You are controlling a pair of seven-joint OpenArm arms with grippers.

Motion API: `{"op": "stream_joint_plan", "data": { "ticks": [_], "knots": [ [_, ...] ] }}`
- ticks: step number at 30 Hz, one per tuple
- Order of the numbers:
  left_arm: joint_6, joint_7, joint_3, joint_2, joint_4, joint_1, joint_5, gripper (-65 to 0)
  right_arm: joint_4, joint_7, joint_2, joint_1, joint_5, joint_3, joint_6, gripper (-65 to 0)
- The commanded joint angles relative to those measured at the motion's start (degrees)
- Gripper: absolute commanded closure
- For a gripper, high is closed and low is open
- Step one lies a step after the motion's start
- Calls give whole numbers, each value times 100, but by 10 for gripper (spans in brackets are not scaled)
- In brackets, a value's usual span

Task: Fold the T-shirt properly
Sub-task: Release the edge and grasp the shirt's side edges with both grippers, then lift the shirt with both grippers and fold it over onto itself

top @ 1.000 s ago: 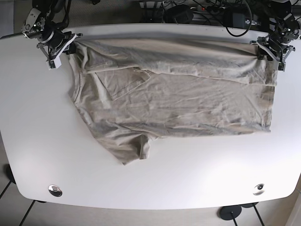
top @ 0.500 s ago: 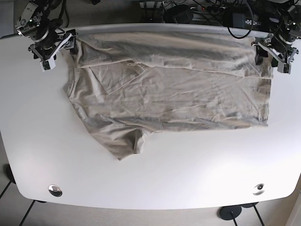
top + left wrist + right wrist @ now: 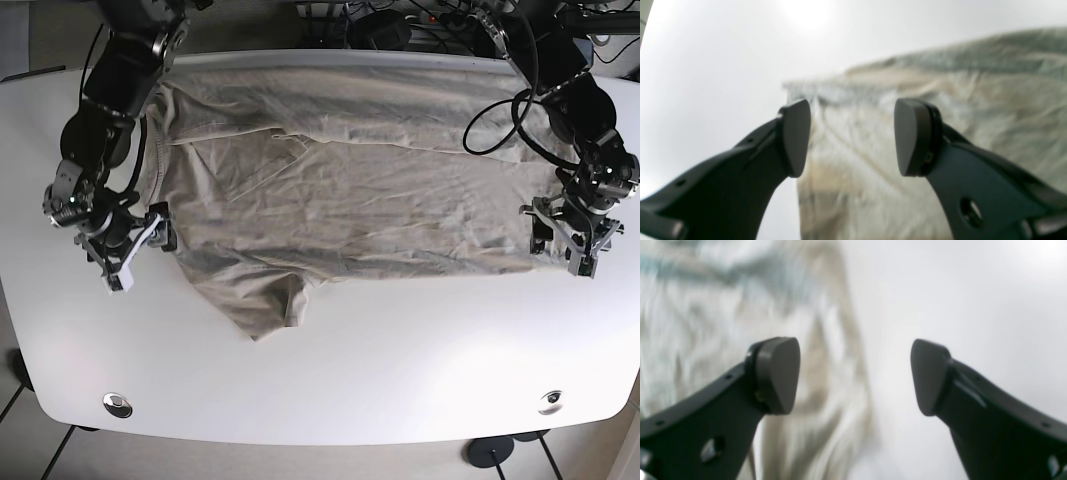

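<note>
A crumpled beige T-shirt (image 3: 360, 200) lies spread over the white table (image 3: 400, 380), its far part folded toward the middle and one sleeve (image 3: 270, 310) pointing at the front. My left gripper (image 3: 562, 245) is open at the shirt's near right corner. In the left wrist view that gripper (image 3: 851, 138) hovers over the hem corner (image 3: 826, 186), with nothing between the pads (image 3: 795, 138). My right gripper (image 3: 138, 243) is open at the shirt's left edge. The right wrist view shows it (image 3: 853, 376) straddling the cloth edge (image 3: 826, 380) and holding nothing.
Cables and black boxes (image 3: 420, 25) crowd the space behind the table's far edge. Two round metal fittings (image 3: 117, 404) (image 3: 550, 402) sit near the front corners. Bare white tabletop runs along the front, below the shirt.
Both grippers have left the shirt's far corners and moved toward the front, to its left and right sides. The far edge now lies flat on the table.
</note>
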Motion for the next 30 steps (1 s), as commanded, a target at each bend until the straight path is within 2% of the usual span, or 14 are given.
{"op": "stream_joint_plan", "data": {
  "ticks": [1, 6, 13, 16, 18, 20, 22, 26, 30],
  "knots": [
    [12, -222, -11, -94, -173, -266, 147, -371, -668, 468, 187, 567, 37, -195, 17, -488],
    [12, -258, 33, -112, -472, -459, 208, -371, -2602, 1330, 248, 1402, -24, -503, 17, -488],
    [12, -416, 16, -165, -454, -433, 217, -371, -3226, 1822, 116, 1323, -33, -512, 17, -476],
    [12, -750, 16, -349, -639, -442, 217, -372, -3200, 1840, 37, 1147, -33, -512, 17, -355],
    [324, -926, 16, -534, -1096, -495, 173, -376, -3200, 1849, 28, 1121, -15, -512, 17, -227],
    [614, -1102, 24, -683, -1544, -679, 173, -378, -3200, 1893, 28, 1112, -7, -512, 17, -132],
    [676, -1330, 24, -780, -2195, -908, 191, -378, -3200, 2007, 28, 1112, -24, -512, 17, -52],
    [702, -1910, 33, -1088, -3724, -1286, 182, -378, -3200, 2016, 28, 1112, -24, -512, 17, -36],
    [702, -2315, 51, -1167, -4305, -1356, 208, -378, -3200, 2007, 28, 1112, 2, -512, 17, -36]
  ]
}}
